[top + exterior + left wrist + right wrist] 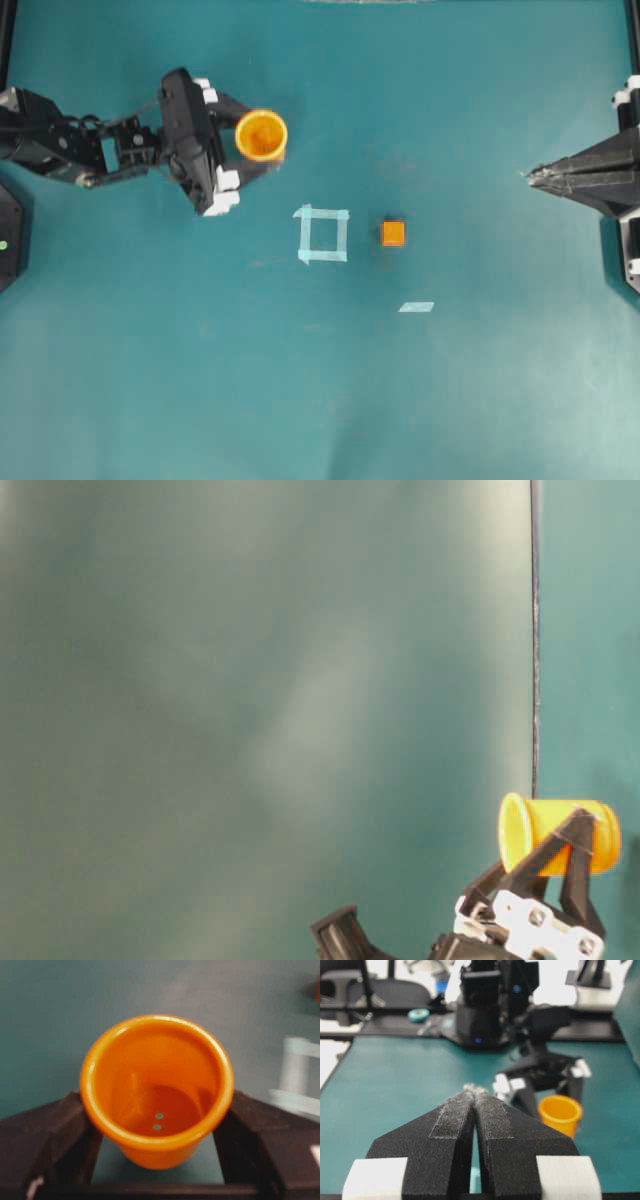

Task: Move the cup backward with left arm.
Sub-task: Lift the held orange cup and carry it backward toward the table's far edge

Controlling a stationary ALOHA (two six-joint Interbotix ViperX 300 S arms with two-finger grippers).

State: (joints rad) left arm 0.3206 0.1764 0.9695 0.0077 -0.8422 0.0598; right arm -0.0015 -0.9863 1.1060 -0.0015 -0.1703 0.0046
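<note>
The orange-yellow cup [262, 135] is held upright just above the back left of the teal table, mouth up. My left gripper [258, 137] is shut on the cup, one black finger pressed against each side below the rim. The left wrist view looks straight into the cup [156, 1090], with the fingers [60, 1125] touching its wall on both sides. The cup [560, 1112] also shows in the right wrist view, and the table-level view has it [560, 832] at its lower right edge. My right gripper [530, 177] is shut and empty at the right edge, its tips [476, 1091] touching.
A small orange cube [393, 233] sits near the table's middle, just right of a square outline of pale tape [323, 233]. A short strip of tape [416, 307] lies in front of the cube. Black base hardware stands at the left edge [8, 235].
</note>
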